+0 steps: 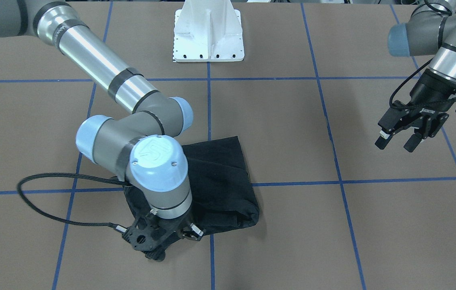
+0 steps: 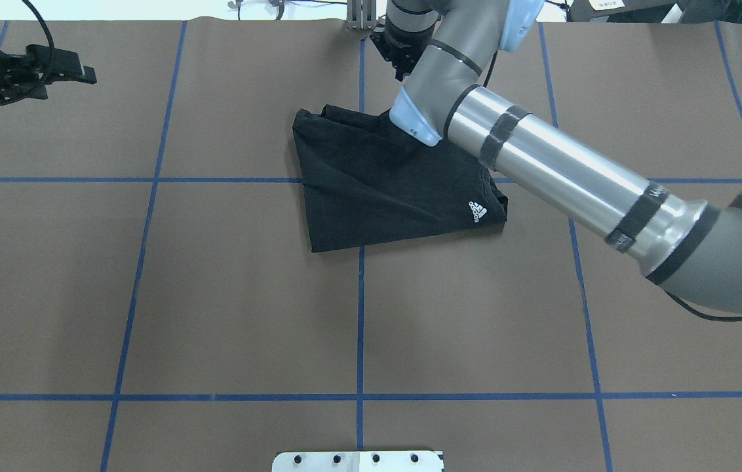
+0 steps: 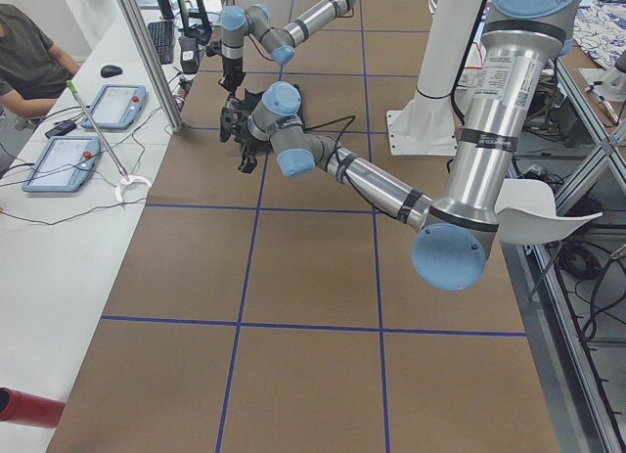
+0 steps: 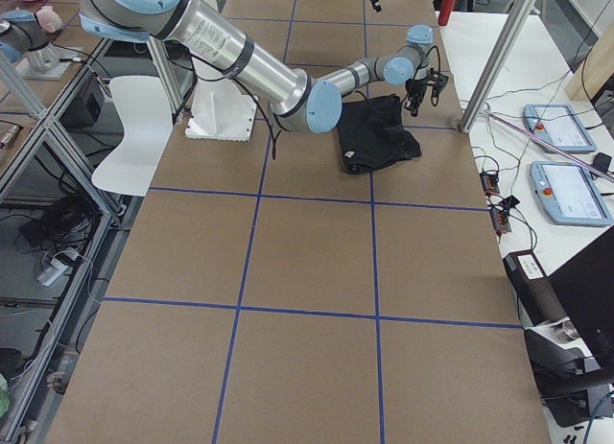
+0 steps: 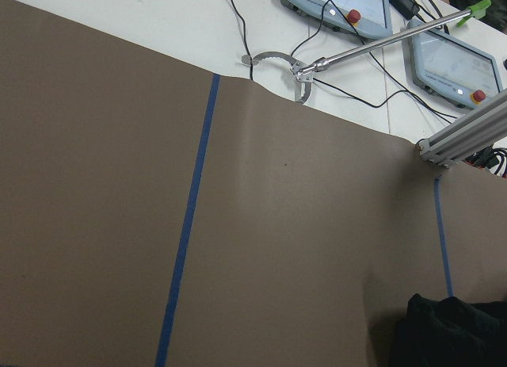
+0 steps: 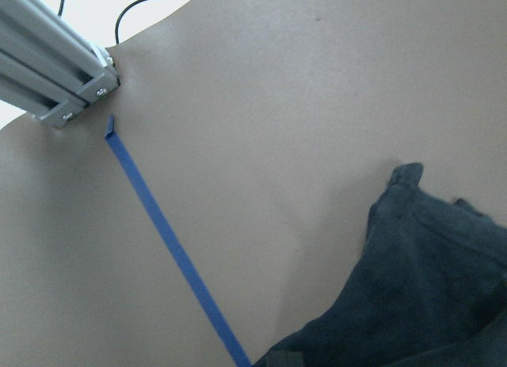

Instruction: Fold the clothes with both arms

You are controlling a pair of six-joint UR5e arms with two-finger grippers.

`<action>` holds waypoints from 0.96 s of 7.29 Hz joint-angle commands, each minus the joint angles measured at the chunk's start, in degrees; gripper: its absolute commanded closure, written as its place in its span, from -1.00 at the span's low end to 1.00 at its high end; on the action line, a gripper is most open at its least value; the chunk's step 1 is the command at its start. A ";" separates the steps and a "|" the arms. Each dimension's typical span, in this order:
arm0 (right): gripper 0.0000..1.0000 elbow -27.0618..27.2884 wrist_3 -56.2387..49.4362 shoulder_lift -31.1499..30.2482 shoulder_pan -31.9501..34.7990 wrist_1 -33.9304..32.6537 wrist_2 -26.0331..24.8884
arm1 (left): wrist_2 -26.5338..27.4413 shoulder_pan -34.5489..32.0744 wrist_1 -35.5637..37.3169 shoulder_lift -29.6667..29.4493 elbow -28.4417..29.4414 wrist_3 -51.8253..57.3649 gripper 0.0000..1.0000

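Fingers, left: your left gripper [image 1: 397, 143] hangs over bare table with its fingers spread, holding nothing, well apart from the cloth.
Fingers, right: your right gripper [image 1: 155, 245] sits at the shirt's operator-side edge. Its wrist hides the fingers, so I cannot tell how they stand.
Shirt: the black T-shirt [image 2: 371, 190] lies folded into a compact bundle near the middle of the table [image 2: 214, 295], partly under the right arm [image 2: 561, 170].
Risk: nothing pins the bundle. If you drag that edge one-handed, the whole bundle may slide or its layers splay open.
Writing: a white "adidas" logo [image 2: 477, 211] shows on the shirt's corner toward the robot's right. The lettering on the grippers is too small to read.
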 commanded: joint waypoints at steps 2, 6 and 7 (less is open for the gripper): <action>1.00 33.22 -20.93 -25.56 7.18 -16.26 5.21 | -0.27 -3.36 1.47 7.71 -1.84 28.25 -0.99; 0.09 51.56 -52.13 -54.69 23.44 -16.98 11.29 | -11.14 -17.84 1.47 9.68 9.11 58.81 -0.99; -0.99 52.99 -56.54 -58.40 25.56 -16.81 11.29 | -11.95 -19.53 1.47 9.33 11.50 62.16 -0.99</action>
